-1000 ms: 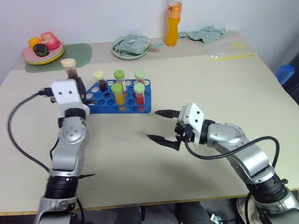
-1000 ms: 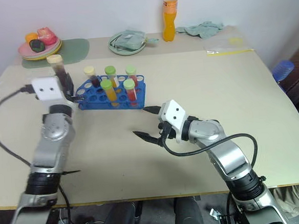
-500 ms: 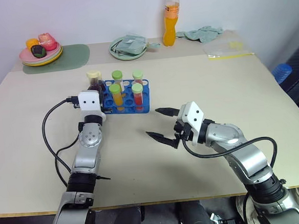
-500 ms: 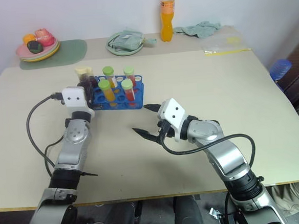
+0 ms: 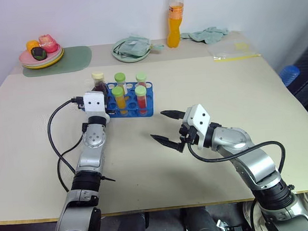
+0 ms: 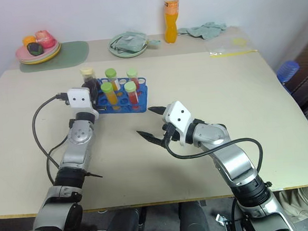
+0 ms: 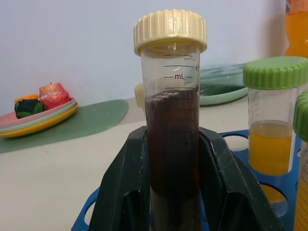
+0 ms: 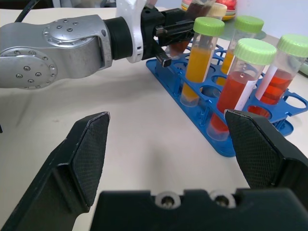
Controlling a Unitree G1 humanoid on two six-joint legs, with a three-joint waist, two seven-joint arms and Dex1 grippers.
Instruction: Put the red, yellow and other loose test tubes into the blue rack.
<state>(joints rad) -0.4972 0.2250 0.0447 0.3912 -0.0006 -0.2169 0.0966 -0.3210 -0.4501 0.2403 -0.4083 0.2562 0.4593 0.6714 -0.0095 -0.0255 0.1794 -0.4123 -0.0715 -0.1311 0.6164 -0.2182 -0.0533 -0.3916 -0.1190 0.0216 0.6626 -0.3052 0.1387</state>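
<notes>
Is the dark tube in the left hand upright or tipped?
Upright. The dark tube stands vertical between the left hand's black fingers, cream cap on top, over the blue rack.

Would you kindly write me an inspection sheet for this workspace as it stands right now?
Surface: beige table, bare in front.
Job's things: blue rack holds four green-capped tubes, orange and red; dark tube with cream cap held upright at the rack's left end.
Clutter: pale green plate with cloth, orange bottle, plate of toy food on a green mat, teal cloth, clear bag.
Grippers: left gripper shut on the dark tube; right gripper open, apart from the rack.
Cables: black cable loops at the left arm.
Surroundings: white wall.
</notes>
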